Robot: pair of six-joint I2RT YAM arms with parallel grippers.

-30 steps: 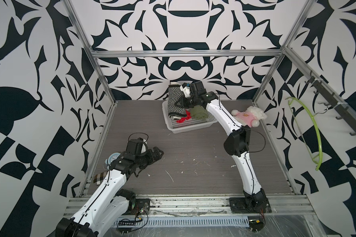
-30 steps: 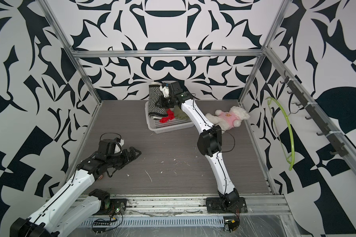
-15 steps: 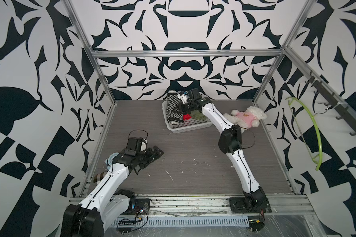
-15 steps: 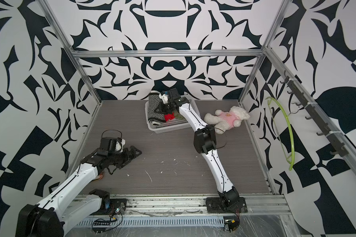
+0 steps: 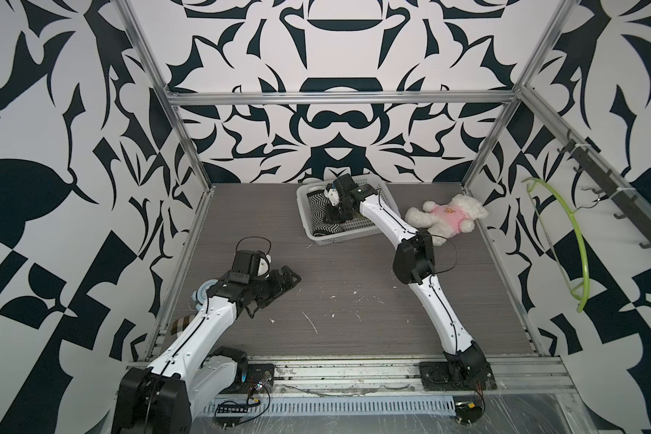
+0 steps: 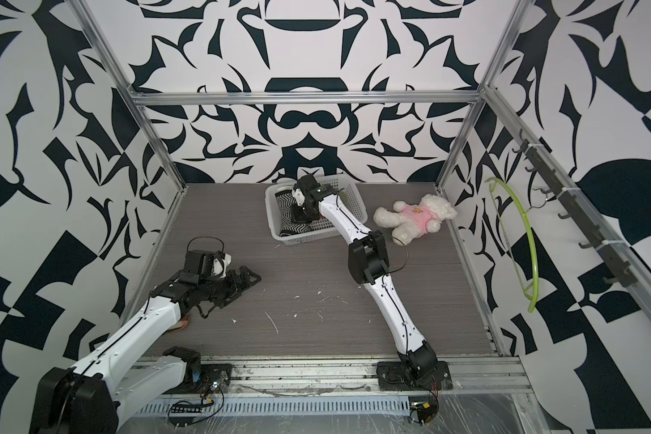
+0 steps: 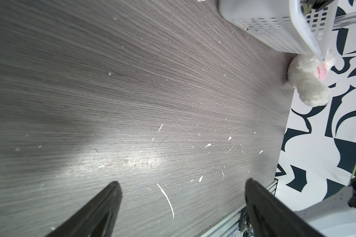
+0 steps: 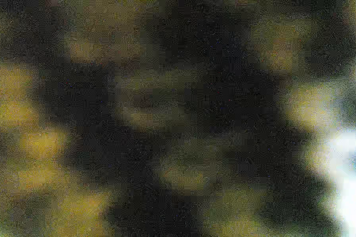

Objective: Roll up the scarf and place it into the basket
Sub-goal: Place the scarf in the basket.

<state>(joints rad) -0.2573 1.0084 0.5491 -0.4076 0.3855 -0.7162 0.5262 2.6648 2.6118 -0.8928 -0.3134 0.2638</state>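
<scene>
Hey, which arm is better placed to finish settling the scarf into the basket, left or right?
Right. The right tool is down inside the basket, right at the zigzag scarf. The left tool is open, empty, and well away from the basket.

The left arm (image 5: 211, 319) lies low and bent, with its wrist tilted partway down, and the left gripper (image 7: 182, 181) has its fingers spread wide. The right arm (image 5: 435, 300) stretches far forward with the elbow raised; the right gripper (image 5: 334, 215) points down, and its jaws are hidden.
</scene>
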